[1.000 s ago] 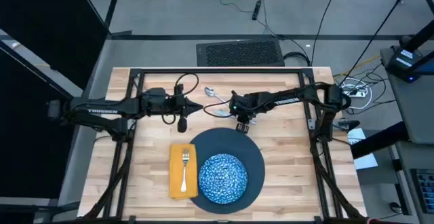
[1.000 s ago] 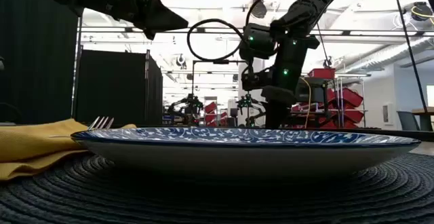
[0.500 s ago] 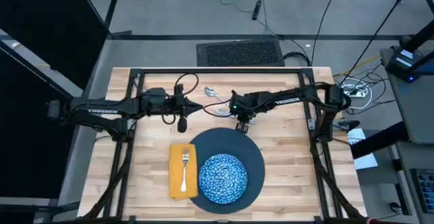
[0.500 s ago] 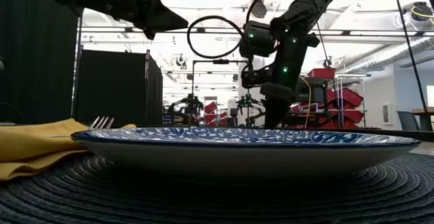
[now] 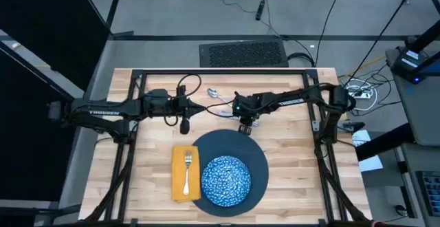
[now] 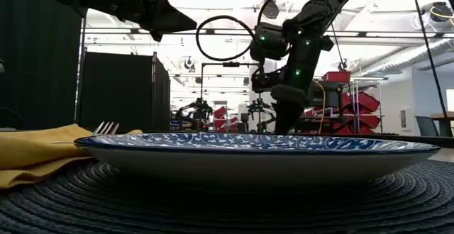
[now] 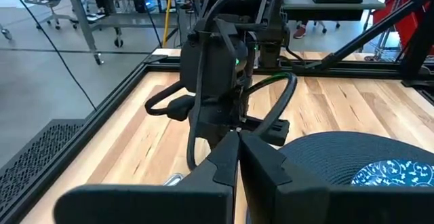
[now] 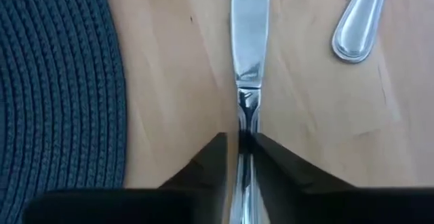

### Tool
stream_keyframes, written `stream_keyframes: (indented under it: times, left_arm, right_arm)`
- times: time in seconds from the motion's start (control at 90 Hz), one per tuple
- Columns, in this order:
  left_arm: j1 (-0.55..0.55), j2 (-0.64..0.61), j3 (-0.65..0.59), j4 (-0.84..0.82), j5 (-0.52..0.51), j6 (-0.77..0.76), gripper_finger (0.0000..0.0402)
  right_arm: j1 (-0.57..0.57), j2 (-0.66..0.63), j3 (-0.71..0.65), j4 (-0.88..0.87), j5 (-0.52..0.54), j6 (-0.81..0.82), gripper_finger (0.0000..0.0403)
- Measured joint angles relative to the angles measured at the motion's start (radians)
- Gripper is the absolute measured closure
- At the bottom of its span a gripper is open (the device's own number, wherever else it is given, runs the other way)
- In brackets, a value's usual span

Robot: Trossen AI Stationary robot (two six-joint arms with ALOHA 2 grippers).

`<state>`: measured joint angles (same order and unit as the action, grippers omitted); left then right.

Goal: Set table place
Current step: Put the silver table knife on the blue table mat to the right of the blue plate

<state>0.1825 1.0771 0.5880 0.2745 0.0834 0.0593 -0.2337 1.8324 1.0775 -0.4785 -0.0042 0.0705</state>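
On the wooden table [image 5: 292, 161] lies a dark woven round mat [image 5: 251, 151] bearing a blue-and-white speckled dish [image 5: 225, 181]. Left of it, a silver fork [image 5: 187, 170] rests on a mustard-yellow napkin [image 5: 180, 186]. A silver knife [image 8: 249, 34] lies just beyond the mat's far edge, with my right gripper [image 8: 245, 140] shut on it. A spoon [image 8: 358, 22] lies on the wood beside the knife. My left gripper [image 7: 237, 142] is shut on nothing and hovers high, left of the right gripper [image 5: 225, 111]. My right gripper pinches the knife between its two fingers at the handle [image 8: 245, 119], just behind where the blade begins. The fingers point down from above and stand on the knife's two sides. Whether the knife is lifted off the wood, I cannot tell.
A black metal frame [image 5: 220, 73] runs around the table's far part. Bare wood shows right of the mat [image 5: 295, 172] and at the near left corner. In the low view the dish's rim [image 6: 255, 143] fills the foreground.
My right gripper has tipped slightly at the wrist while staying over the knife at the mat's far edge. Nothing else has moved.
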Motion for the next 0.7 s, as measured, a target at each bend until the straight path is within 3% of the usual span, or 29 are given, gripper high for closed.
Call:
stream_keyframes:
  times: [0.222,0.7]
  left_arm:
    - [0.000,0.000,0.000,0.000,0.000,0.000,0.0402]
    - [0.000,0.000,0.000,0.000,0.000,0.000,0.0402]
  right_arm:
    - [0.000,0.000,0.000,0.000,-0.001,-0.001,0.0266]
    - [0.001,-0.001,0.005,0.015,-0.002,-0.002,0.0298]
